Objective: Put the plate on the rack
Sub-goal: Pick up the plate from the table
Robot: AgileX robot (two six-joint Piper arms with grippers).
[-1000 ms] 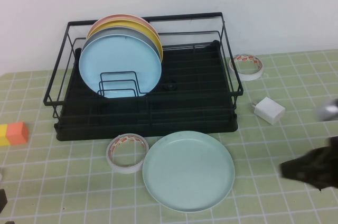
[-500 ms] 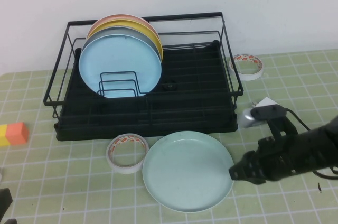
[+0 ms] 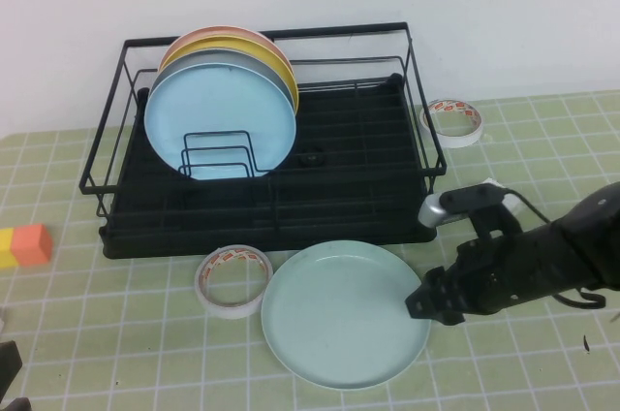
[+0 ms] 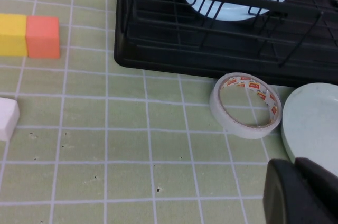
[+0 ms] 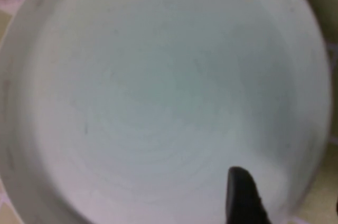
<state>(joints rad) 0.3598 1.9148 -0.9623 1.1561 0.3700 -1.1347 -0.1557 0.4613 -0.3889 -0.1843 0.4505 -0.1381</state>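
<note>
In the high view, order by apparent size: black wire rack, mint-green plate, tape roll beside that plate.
1. Black wire rack.
2. Mint-green plate, right gripper at its rim.
3. Tape roll.
Left gripper parked near the table's left corner.

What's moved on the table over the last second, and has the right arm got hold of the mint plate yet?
The right gripper came in from the table's right edge and now sits at the right rim of the mint-green plate; no grasp is visible and the plate lies flat where it was. Unchanged: the rack with its four standing plates, both tape rolls, and the left gripper, parked at the near-left corner.
</note>
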